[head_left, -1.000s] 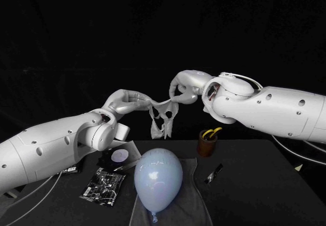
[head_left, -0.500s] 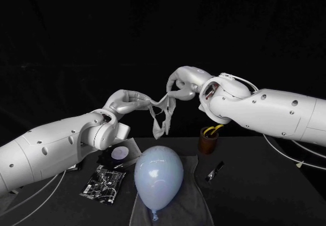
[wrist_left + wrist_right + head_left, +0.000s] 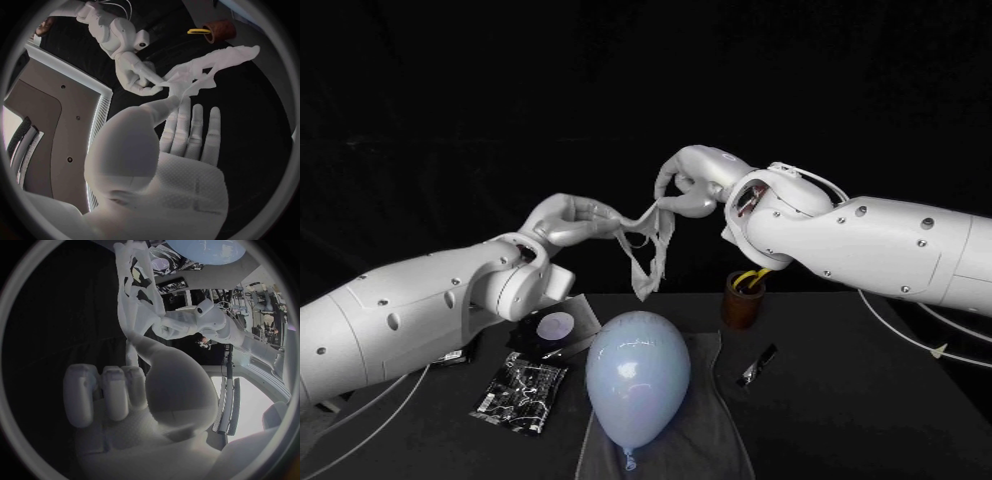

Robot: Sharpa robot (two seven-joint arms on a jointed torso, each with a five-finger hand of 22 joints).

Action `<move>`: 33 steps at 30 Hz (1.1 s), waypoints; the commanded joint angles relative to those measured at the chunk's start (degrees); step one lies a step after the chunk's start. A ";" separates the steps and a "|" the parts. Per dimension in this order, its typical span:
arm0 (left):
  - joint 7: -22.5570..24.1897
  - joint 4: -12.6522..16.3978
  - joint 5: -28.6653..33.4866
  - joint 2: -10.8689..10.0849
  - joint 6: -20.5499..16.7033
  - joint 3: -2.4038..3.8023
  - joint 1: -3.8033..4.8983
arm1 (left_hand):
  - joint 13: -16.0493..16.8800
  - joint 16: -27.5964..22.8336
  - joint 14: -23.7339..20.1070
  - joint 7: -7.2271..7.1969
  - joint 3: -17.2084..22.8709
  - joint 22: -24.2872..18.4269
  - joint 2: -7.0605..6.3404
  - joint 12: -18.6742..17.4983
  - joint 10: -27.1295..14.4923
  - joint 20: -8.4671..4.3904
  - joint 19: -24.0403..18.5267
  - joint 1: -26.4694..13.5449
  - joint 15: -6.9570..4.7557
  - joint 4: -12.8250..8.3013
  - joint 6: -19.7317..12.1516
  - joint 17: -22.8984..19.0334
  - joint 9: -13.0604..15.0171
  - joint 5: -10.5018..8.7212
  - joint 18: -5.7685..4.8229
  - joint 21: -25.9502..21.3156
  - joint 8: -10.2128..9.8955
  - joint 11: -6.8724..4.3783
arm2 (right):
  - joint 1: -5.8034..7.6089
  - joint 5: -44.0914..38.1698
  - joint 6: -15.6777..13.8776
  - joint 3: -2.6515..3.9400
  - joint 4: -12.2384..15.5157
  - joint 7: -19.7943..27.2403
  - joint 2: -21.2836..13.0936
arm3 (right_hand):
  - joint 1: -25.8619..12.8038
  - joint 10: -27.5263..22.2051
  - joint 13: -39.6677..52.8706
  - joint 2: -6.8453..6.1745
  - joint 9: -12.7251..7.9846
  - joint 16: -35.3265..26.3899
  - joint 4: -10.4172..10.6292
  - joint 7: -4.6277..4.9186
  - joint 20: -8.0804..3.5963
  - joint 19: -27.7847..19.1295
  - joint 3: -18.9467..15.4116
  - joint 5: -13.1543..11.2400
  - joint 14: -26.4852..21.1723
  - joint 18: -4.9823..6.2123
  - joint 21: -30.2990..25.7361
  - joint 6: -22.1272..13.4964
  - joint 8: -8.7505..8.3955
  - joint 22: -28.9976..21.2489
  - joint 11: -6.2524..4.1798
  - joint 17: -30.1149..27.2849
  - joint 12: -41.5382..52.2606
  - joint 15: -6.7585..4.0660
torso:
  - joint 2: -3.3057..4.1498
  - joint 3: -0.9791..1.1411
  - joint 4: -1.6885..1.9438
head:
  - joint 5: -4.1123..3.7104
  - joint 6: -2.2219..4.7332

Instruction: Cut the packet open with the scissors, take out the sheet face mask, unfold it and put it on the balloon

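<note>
**Both hands hold the mask [image 3: 646, 252] up above the balloon [image 3: 636, 375]**

The mask hangs in the air over the far end of the balloon, clear of it, strung between the two hands. The left hand [image 3: 574, 215] pinches one upper edge between its thumb and one finger. In the left wrist view the rest of its fingers are stretched out straight with nothing in them. The right hand [image 3: 689, 188] pinches the other upper edge under its thumb, and its remaining fingers are curled in. The hands are close together, so the mask sags between them in loose folds. It is only partly spread, its cut-out holes show, and its lower end dangles free.

The balloon lies on a grey cloth [image 3: 711, 425] on the black worktop [image 3: 877, 400], with its knot toward the robot. The packet [image 3: 519, 393] lies flat to the left of the balloon. To the right of the balloon, at its far end, stands a brown cup [image 3: 741, 308] with the yellow-handled scissors [image 3: 756, 279] upright in it. A small dark object [image 3: 756, 368] lies on the worktop to the right of the balloon, just off the cloth. I cannot tell what it is.
</note>
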 commanded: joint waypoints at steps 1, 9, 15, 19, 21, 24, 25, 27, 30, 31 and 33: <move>0.96 0.12 -0.96 -0.21 -0.90 1.18 -0.17 | -0.13 0.13 -0.08 -0.09 0.62 0.08 -0.02 -0.44 0.00 -0.55 0.21 0.39 -0.61 -0.43 0.28 -0.34 4.50 0.18 0.90 0.22 -0.34 0.07 | 0.11 0.99 -1.95 1.02 -0.85 1.20 0.28 | 0.28 5.99 15.06 -0.23 1.16 0.23 -0.05 -0.06 -0.30 4.38 0.36 0.29 6.08 -0.88 0.78 0.40 0.41 13.99 -0.33 15.05 0.23 -0.40 | 0.72 -0.01 0.02 | -0.67 1.13; 1.39 0.34 -1.50 -0.20 -0.90 2.74 -0.02 | -0.38 0.46 0.29 0.01 0.75 0.27 0.00 -0.76 0.13 -0.01 0.78 0.26 -0.12 -0.55 0.35 -0.93 4.70 0.17 0.86 0.69 -0.72 0.18 | 0.34 2.82 -1.47 1.01 -0.73 2.48 0.03 | 0.31 5.99 15.06 -0.35 1.11 0.23 -0.01 -0.02 -0.30 4.36 0.61 0.29 6.08 -0.87 0.73 0.37 0.43 13.97 -0.31 15.05 0.23 -0.39 | 1.08 -0.14 -0.10 | -0.66 0.98; 0.93 1.00 -0.77 -0.57 0.01 0.36 1.04 | -0.66 0.82 0.92 0.16 0.45 0.43 -0.03 -1.10 0.68 0.09 1.10 -0.25 -0.14 -0.39 0.71 -1.53 4.96 0.17 1.19 1.06 -0.94 0.12 | 0.23 6.88 2.70 -0.78 -0.70 3.63 -0.60 | 0.24 5.99 15.06 -0.35 1.06 0.23 0.14 0.04 -0.26 3.85 0.74 0.29 6.08 -0.61 -0.44 0.24 0.39 13.62 -0.27 15.05 0.23 -0.42 | 0.54 -0.03 -0.28 | 0.21 -0.44; 1.04 1.11 -1.02 -1.23 -0.18 1.83 1.16 | -0.87 0.83 1.24 0.08 0.60 0.74 0.09 -1.48 0.65 -0.08 2.06 0.08 -0.13 -0.71 0.61 -1.95 5.01 0.15 1.56 1.76 -1.26 0.18 | 0.57 10.85 3.38 -0.23 -1.02 5.11 -1.69 | 0.24 5.99 15.06 -0.39 1.06 0.23 0.13 0.04 -0.26 4.07 0.75 0.29 6.08 -0.72 0.05 0.24 0.39 13.77 -0.27 15.05 0.23 -0.42 | 0.51 -0.01 -0.07 | 0.03 -0.01; 0.90 1.25 -0.95 -1.58 -0.15 1.28 1.93 | -0.90 0.99 1.74 0.16 0.27 0.90 0.02 -1.51 0.93 -0.13 2.52 -0.16 -0.19 -0.62 0.75 -2.13 5.09 0.15 1.77 2.11 -1.32 0.15 | 0.92 12.22 4.17 -0.16 -0.89 6.16 -2.30 | 0.24 5.99 15.06 -0.40 1.06 0.23 0.14 0.04 -0.26 3.85 0.76 0.29 6.08 -0.61 -0.45 0.23 0.39 13.61 -0.27 15.05 0.23 -0.42 | 0.07 0.03 -0.17 | 0.12 0.02; 0.89 1.99 -0.84 -2.08 0.46 1.08 2.46 | -1.04 1.43 3.29 0.02 -0.11 1.27 0.20 -1.76 1.08 -0.34 3.56 -0.09 -0.59 -0.66 0.73 -2.42 5.17 0.17 2.30 2.93 -1.57 0.01 | 1.36 14.12 5.20 -0.07 -0.51 7.50 -3.07 | 0.23 5.99 15.06 -0.42 1.05 0.23 0.14 0.04 -0.26 3.90 0.76 0.29 6.08 -0.64 -0.33 0.22 0.39 13.65 -0.27 15.05 0.23 -0.41 | 0.18 0.08 -0.24 | 0.00 -0.12; 0.83 2.31 -0.75 -2.24 0.68 1.08 2.61 | -1.09 1.66 4.16 -0.02 -0.31 1.49 0.31 -1.87 1.11 -0.52 4.14 -0.03 -0.81 -0.70 0.70 -2.51 5.18 0.17 2.61 3.38 -1.68 -0.04 | 1.56 15.28 5.76 -0.04 -0.46 8.06 -3.33 | 0.23 5.99 15.06 -0.42 1.05 0.23 0.14 0.04 -0.26 3.90 0.76 0.29 6.08 -0.64 -0.33 0.22 0.39 13.65 -0.27 15.05 0.23 -0.41 | 0.28 0.06 -0.26 | -0.01 -0.07; 0.62 2.92 -0.64 -2.47 1.13 1.09 2.80 | -1.31 1.84 6.40 -0.15 -1.15 2.19 0.58 -2.23 1.40 -0.92 5.41 0.22 -1.39 -0.95 0.81 -3.04 5.21 0.16 3.09 4.72 -2.03 -0.23 | 1.86 16.82 6.68 0.00 -0.22 8.80 -3.71 | 0.22 5.99 15.06 -0.52 1.04 0.23 0.16 0.05 -0.25 3.82 0.78 0.29 6.08 -0.59 -0.52 0.16 0.38 13.59 -0.26 15.05 0.23 -0.40 | 0.21 0.00 -0.21 | -0.02 -0.08; 0.40 4.11 -0.95 -2.88 1.80 1.08 2.95 | -1.50 1.67 7.67 -0.14 -1.81 2.70 0.78 -2.55 1.69 -1.24 5.86 0.37 -1.66 -1.12 0.94 -3.55 5.20 0.17 3.19 5.60 -2.37 -0.30 | 2.24 17.59 7.55 0.05 0.82 9.44 -4.50 | 0.22 5.99 15.06 -0.55 1.03 0.23 0.16 0.06 -0.25 3.76 0.80 0.29 6.08 -0.56 -0.67 0.13 0.37 13.55 -0.25 15.05 0.23 -0.41 | -0.01 0.01 -0.12 | -0.14 0.10; 0.37 4.55 -1.10 -3.05 1.90 1.08 2.98 | -1.67 1.33 8.43 -0.20 -2.28 3.10 0.96 -2.82 1.99 -1.48 6.02 0.50 -1.82 -1.25 1.11 -4.02 5.17 0.17 3.10 6.25 -2.61 -0.42 | 2.40 17.89 7.69 0.09 1.21 9.63 -4.79 | 0.22 5.99 15.06 -0.55 1.03 0.23 0.16 0.06 -0.25 3.76 0.80 0.29 6.08 -0.56 -0.67 0.13 0.37 13.55 -0.25 15.05 0.23 -0.41 | -0.05 0.00 -0.08 | -0.15 0.15; 0.37 5.46 -1.37 -3.46 2.06 1.08 3.04 | -1.73 1.20 8.66 -0.21 -2.44 3.23 0.99 -2.92 2.09 -1.55 5.99 0.52 -1.85 -1.28 1.14 -4.18 5.16 0.15 3.08 6.44 -2.73 -0.41 | 2.98 18.99 7.98 0.20 2.02 10.13 -5.48 | 0.22 5.99 15.06 -0.55 1.03 0.23 0.16 0.06 -0.25 3.76 0.80 0.29 6.08 -0.56 -0.67 0.13 0.37 13.55 -0.25 15.05 0.23 -0.41 | -0.05 -0.03 -0.06 | -0.10 0.07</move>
